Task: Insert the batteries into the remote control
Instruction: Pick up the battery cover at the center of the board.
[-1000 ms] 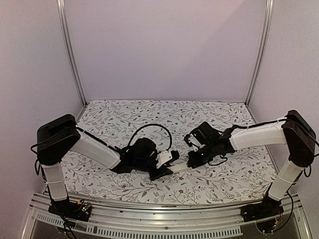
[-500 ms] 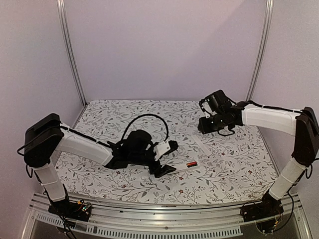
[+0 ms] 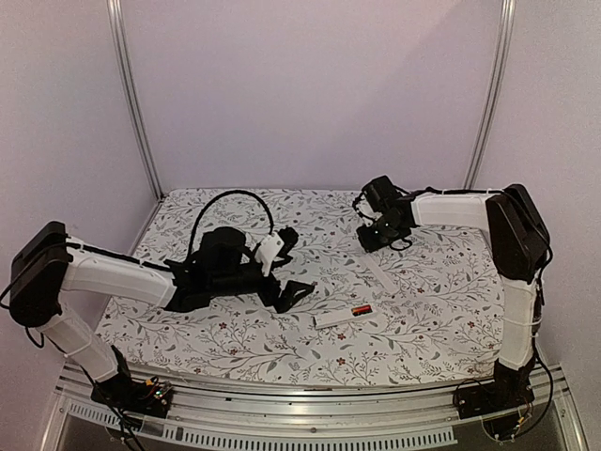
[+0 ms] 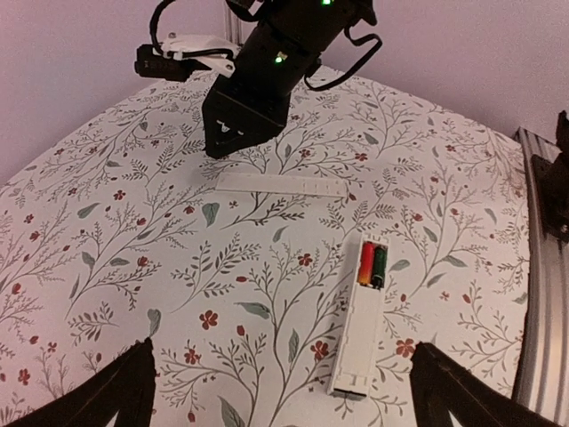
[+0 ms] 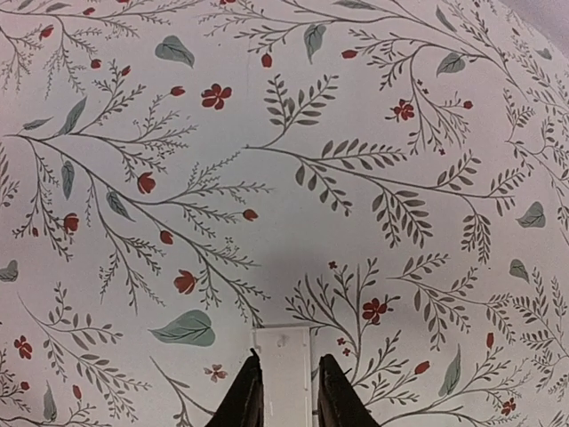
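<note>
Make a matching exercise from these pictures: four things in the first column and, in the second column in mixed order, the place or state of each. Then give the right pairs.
Column one
1. batteries
2. remote control
3. loose cover strip
4. left gripper

Column two
a. open, holding nothing
b. lies flat, its slot uncovered
c. side by side in the slot
d. lies apart from the remote control, one end seen between the fingers of the right gripper

Pairs: 1-c, 2-b, 3-d, 4-a
</note>
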You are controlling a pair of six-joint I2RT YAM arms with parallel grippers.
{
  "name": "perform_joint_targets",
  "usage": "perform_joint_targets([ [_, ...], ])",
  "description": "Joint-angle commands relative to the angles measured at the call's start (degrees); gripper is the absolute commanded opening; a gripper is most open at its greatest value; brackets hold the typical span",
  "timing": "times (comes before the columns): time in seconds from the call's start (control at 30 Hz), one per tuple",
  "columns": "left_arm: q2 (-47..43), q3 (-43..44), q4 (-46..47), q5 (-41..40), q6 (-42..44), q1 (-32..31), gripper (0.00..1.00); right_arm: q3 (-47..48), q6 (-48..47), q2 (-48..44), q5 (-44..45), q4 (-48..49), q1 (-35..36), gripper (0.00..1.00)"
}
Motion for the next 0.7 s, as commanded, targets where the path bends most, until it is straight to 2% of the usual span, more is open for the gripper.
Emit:
perform_joint_targets([
  [0.0,-1.2,-1.8,1.8,-0.7,-5.0,1.7,1.0,2.5,-1.9,4.1,-1.9,-0.8,-0.6,0.22],
  [0.33,1.8,1.0,-0.4,1.3,-4.2,2.6,1.0,2.4,-1.4,7.3,-2.7,-1.5,-1.0,0.22],
  [0.67,2.4,1.6,-1.1,1.8,-3.9,2.9,1.0,3.0,-2.1,8.6,-3.0,-1.8,-1.0,0.14],
])
